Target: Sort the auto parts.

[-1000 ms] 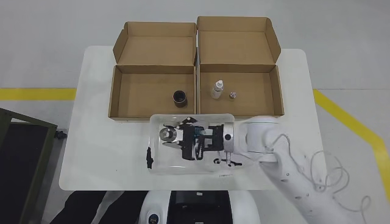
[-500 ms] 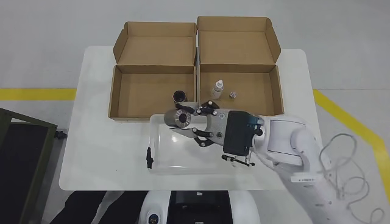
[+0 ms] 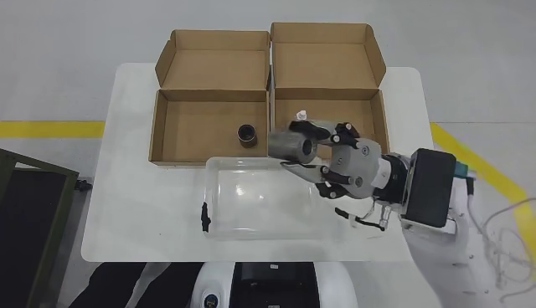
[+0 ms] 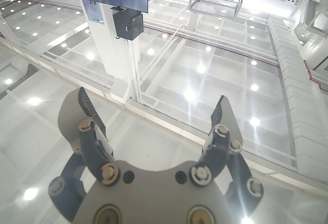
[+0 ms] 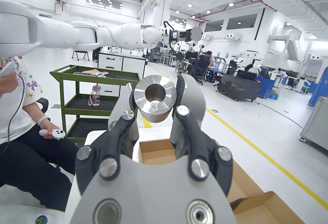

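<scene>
**Metal sleeve in the grip, carried toward the boxes**

The right gripper [image 3: 308, 147] is clamped on a metal sleeve [image 3: 293, 145], a short, thick-walled cylinder with a round bore through it. In the right wrist view the jaws press its two sides, and the bored end faces back toward the wrist. The sleeve rides high in the grip, near the jaw tips, with most of its body exposed.

From above, the sleeve hangs over the near wall of the right cardboard box [image 3: 356, 124], close to the corner where that box meets the left cardboard box [image 3: 193, 128]. It is just past the far rim of the clear plastic tray [image 3: 243, 212], which sits nearest the robot on the white table [image 3: 134, 199].

The left box holds a dark ring [image 3: 247, 134] near its inner wall. The right box holds a small white bottle-shaped part [image 3: 306, 114], which shows just past the gripper.

The left gripper [image 4: 151, 104] is up and away from the table, pointed at the ceiling. Its jaws are spread wide with nothing between them.

The step in hand looks like the carry from tray to box. The next move calls for picking the box. A hollow round sleeve seems closer kin to the ring on the left, though its position now favours the right. Either way, the sleeve should be lowered inside the walls and clear of the part already there before the jaws let go, since it could roll.
</scene>
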Controlling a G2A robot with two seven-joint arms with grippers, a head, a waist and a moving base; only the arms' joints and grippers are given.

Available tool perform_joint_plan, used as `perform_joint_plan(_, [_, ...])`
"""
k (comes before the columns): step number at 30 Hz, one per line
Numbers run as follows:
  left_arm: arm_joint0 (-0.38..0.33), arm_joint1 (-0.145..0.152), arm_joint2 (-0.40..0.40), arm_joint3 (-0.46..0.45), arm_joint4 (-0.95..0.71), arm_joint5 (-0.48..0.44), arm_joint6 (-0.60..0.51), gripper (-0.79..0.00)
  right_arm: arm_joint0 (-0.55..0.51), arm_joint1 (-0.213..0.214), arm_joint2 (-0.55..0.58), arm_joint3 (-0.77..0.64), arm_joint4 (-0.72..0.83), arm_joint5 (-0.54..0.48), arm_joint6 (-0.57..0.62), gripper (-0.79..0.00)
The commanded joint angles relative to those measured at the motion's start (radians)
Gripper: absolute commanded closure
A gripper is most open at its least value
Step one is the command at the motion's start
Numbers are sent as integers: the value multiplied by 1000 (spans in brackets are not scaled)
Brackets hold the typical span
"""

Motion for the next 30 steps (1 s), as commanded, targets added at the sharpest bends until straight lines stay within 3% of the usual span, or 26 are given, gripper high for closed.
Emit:
perform_joint_plan(1, [0, 0, 0, 0, 0, 0, 0, -785, -3, 1, 7, -1, 0, -6, -13, 0])
perform_joint_plan(12, [0, 0, 0, 0, 0, 0, 0, -785, 35, 2, -17, 54, 24, -64, -31, 0])
perform_joint_plan(30, [0, 0, 0, 0, 0, 0, 0, -785, 195, -20, -229, 203, -43, 12, 151, 0])
